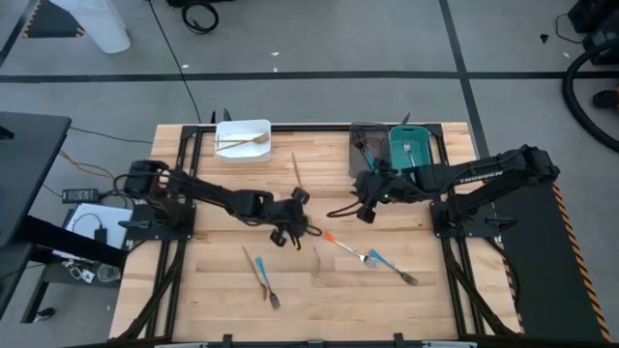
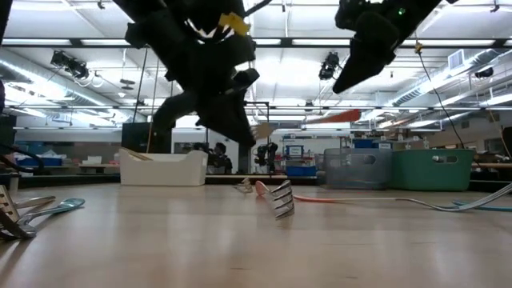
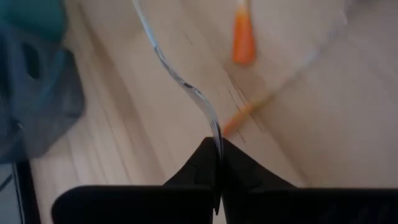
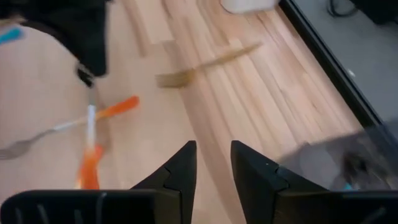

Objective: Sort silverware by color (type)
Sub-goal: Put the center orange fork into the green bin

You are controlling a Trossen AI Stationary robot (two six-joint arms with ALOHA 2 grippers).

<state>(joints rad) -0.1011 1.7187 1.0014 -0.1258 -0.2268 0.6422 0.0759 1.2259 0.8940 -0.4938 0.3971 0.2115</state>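
Left gripper [image 1: 287,232] is mid-table, fingers pinched tight on a thin utensil [image 3: 186,87] by its tines. Right gripper [image 4: 213,163] hovers nearby with fingers apart, holding nothing. Orange-handled forks lie on the table [image 1: 213,290] just beside the left gripper.

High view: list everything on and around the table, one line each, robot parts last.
white bin: one, back left, holds a gold utensil
grey bin: one, back right
teal bin: one, beside the grey bin, holds a fork
gold utensil: one, loose, mid-back
orange-handled forks: two, centre front
blue-handled forks: two, front left and front right
gold fork: one, front left
table: one, light wood
left pincer: shut on a thin fork near the centre
right pincer: open, above the table right of centre
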